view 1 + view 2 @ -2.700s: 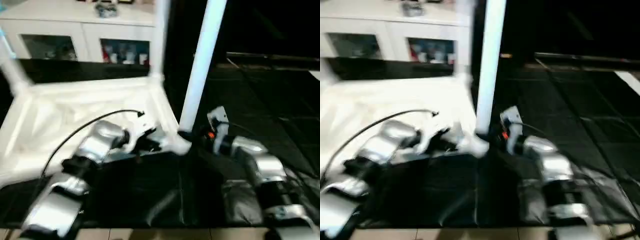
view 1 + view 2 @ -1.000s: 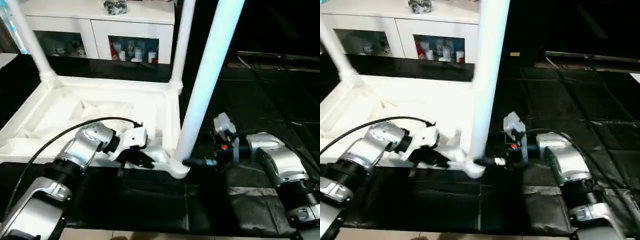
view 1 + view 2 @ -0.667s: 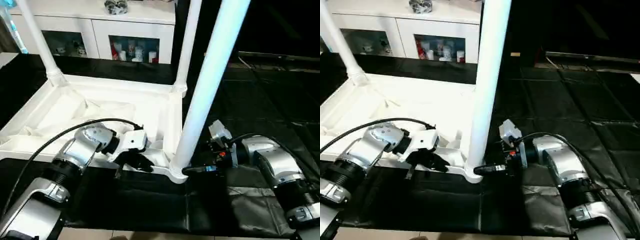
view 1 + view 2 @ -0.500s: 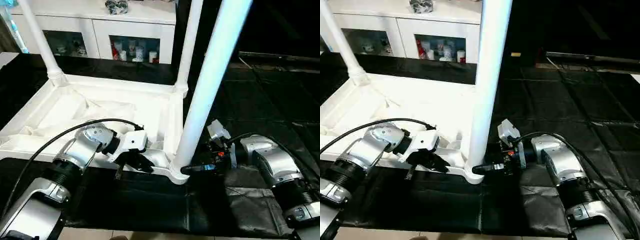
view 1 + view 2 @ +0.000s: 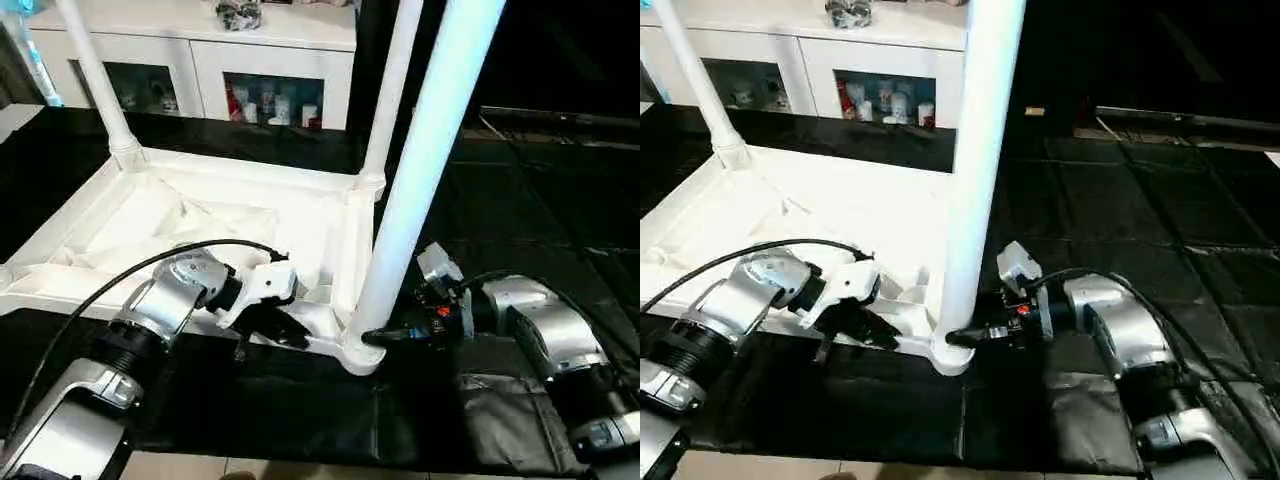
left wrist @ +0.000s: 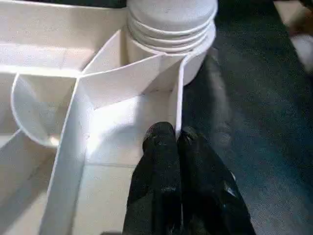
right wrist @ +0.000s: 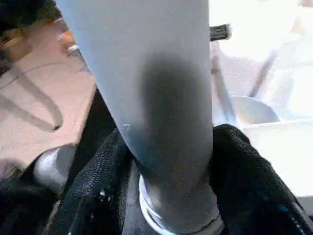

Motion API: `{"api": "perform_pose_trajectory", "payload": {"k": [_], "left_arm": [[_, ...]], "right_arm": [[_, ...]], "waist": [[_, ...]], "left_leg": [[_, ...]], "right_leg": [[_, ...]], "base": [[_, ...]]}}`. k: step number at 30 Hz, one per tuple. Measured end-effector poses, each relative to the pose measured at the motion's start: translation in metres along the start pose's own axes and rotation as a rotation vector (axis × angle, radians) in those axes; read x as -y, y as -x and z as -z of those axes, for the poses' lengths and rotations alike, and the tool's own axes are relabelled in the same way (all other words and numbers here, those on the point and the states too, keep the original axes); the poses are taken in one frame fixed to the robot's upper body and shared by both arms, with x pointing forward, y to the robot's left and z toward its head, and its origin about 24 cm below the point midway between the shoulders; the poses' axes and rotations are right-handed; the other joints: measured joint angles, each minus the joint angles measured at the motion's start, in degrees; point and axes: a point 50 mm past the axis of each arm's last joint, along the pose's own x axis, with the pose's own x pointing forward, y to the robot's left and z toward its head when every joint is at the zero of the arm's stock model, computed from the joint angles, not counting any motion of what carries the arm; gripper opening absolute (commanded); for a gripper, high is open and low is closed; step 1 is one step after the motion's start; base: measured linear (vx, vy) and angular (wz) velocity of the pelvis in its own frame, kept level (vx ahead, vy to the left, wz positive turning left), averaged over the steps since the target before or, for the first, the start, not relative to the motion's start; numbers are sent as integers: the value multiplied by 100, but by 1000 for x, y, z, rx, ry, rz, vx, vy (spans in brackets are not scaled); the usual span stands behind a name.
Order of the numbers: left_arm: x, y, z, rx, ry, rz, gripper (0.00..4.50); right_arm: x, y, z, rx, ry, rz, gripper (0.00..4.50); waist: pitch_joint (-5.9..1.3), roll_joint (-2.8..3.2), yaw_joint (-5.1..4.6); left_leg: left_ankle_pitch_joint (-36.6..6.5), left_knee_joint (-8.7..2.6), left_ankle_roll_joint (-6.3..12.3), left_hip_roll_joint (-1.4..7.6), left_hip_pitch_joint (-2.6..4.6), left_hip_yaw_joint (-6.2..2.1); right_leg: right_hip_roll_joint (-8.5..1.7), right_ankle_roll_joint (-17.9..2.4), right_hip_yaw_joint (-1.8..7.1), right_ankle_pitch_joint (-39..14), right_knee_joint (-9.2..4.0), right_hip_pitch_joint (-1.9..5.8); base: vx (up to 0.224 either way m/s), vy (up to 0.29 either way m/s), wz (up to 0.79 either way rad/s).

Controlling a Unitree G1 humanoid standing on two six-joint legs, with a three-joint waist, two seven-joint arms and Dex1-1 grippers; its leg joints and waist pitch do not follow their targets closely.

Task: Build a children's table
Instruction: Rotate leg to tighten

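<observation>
Tabletop (image 5: 200,225): white plastic, lying underside up on a black mat (image 5: 520,210); ribbed inside; fills the left and centre of the head views.

Near leg (image 5: 425,150): white tube standing in the tabletop's lower-right corner socket (image 5: 360,352), rising out of the top of the frame.

Far-right leg (image 5: 390,90): upright in its socket, upper centre.

Far-left leg (image 5: 95,80): upright in its socket, upper left, leaning slightly.

Left gripper (image 6: 176,142): lower left of centre in the head views, at the tabletop's near rim just left of the corner socket. Jaws closed together; the fingers (image 6: 159,166) straddle the thin rim wall, one inside and one outside.

Right gripper (image 5: 385,337): lower right of centre, reaching leftward to the foot of the near leg. In the right wrist view the black fingers (image 7: 100,196) sit on either side of the leg just above the socket, touching it; jaws about half wide, closed around the leg.

Cabinet (image 5: 200,60): white, glass doors, small items behind them; top of frame, beyond the mat.
</observation>
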Motion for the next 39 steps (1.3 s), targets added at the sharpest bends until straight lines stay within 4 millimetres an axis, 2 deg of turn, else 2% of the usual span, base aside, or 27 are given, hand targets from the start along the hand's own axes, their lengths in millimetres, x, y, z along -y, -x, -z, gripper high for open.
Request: {"api": "perform_pose_trajectory", "payload": {"k": [3,5,10,17,21,22,24,30,39], "left_arm": [[-9,-4,1,37,82,-126,0],[-17,-9,-2,47,127,-198,0],[-36,-21,-10,78,254,-402,0],[-46,-31,-22,92,332,-543,0],[-47,-31,-24,102,337,-559,0],[-48,-31,-24,102,337,-562,0],[-48,-31,-24,101,337,-565,0],[-48,-30,-23,97,326,-562,0],[-36,-14,-9,95,209,-414,0]], "right_arm": [[9,-4,2,81,-18,189,206],[17,-6,3,129,-44,326,204],[40,-28,-8,220,-131,643,201],[54,-45,-25,201,-99,859,201],[56,-48,-28,199,-81,884,201],[57,-49,-28,201,-80,890,264],[56,-50,-28,203,-79,889,266],[55,-52,-28,212,-72,869,320],[41,-26,-16,147,38,594,397]], "waist": [[0,0,-85],[0,-2,-180],[0,-4,-357],[0,-4,-381],[-1,-3,-371],[0,-3,-371],[0,-3,-373],[0,-2,-383],[2,-2,-353]], "left_leg": [[1,2,-1,-2,0,0],[2,4,-3,-4,0,0],[4,7,-7,-7,0,-14],[-2,0,0,-8,-9,-14],[-9,-20,19,-9,-9,-4],[-9,-22,19,-8,-9,-3],[-10,-20,17,-8,-9,-1],[-12,-20,13,-8,-8,-1],[-13,-23,13,-3,-9,1]], "right_leg": [[0,25,4,-14,0,9],[0,28,5,-15,-6,7],[1,28,-1,-14,-6,-3],[1,-2,0,12,-6,-8],[1,-1,1,-2,-10,-12],[1,-1,1,-3,-10,-13],[1,-2,1,-2,-9,-14],[1,-2,3,-2,-9,-14],[4,-3,2,-4,-10,-20]], "base": [[0,0,0],[0,0,0],[0,0,0],[0,0,0],[0,0,0],[0,0,0],[0,0,0],[0,0,0],[0,0,0]]}}
